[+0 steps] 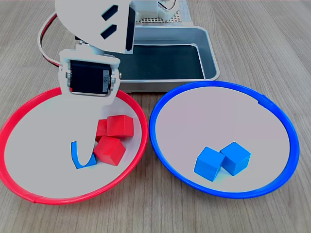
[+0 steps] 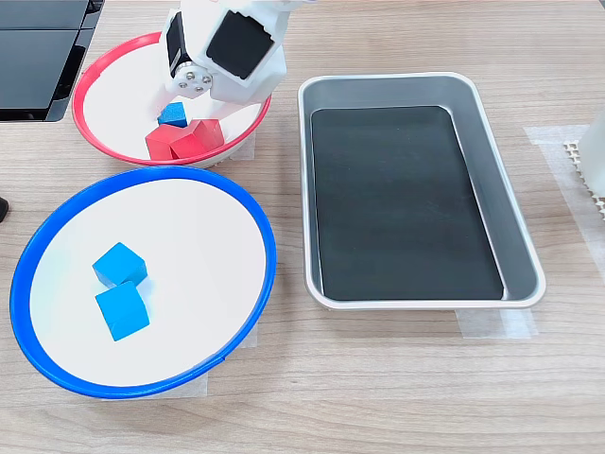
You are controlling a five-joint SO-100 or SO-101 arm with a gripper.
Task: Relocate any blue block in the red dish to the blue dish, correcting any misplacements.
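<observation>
The metal tray (image 2: 515,189) with its black liner fills the right of the second exterior view. At lower left there lies the blue dish (image 2: 253,225), two blue cubes (image 2: 120,264) touching inside it. The red dish (image 1: 138,109) sits at lower left of the first exterior view, holding red cubes (image 1: 111,149) (how many I cannot tell). The white gripper (image 1: 83,154) reaches down among them, its fingers (image 1: 92,145) set around the blue block (image 1: 75,156), which rests on the dish floor just left of the red cubes; whether they clench it is unclear.
</observation>
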